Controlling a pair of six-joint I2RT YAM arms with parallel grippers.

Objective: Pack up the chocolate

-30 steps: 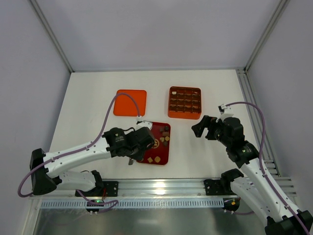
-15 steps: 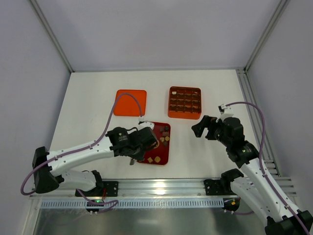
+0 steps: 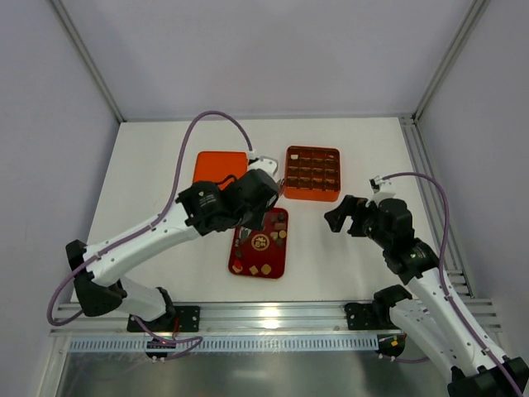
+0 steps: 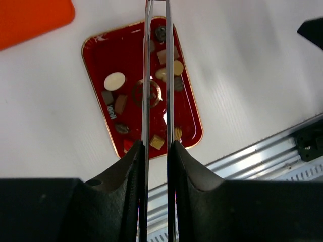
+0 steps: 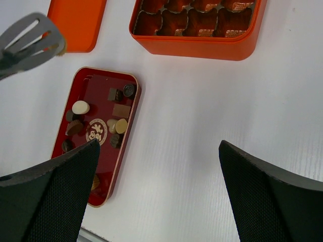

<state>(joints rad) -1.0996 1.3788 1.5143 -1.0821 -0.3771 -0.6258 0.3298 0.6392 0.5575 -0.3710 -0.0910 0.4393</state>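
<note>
Steel tweezers (image 4: 147, 75) pinched in my left gripper (image 4: 157, 148), right gripper (image 5: 158, 146) gaping: I am risking chocolate (image 4: 114, 80) slipping free before the orange box (image 5: 197, 46) if squeeze slackens.

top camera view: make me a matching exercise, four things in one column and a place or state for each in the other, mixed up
Things:
1 red tray
2 orange box
3 orange lid
4 right claw

States:
a open, holding nothing
b split into cells
c chocolates scattered on it
d partly hidden by the left arm

Pairs: 1-c, 2-b, 3-d, 4-a
</note>
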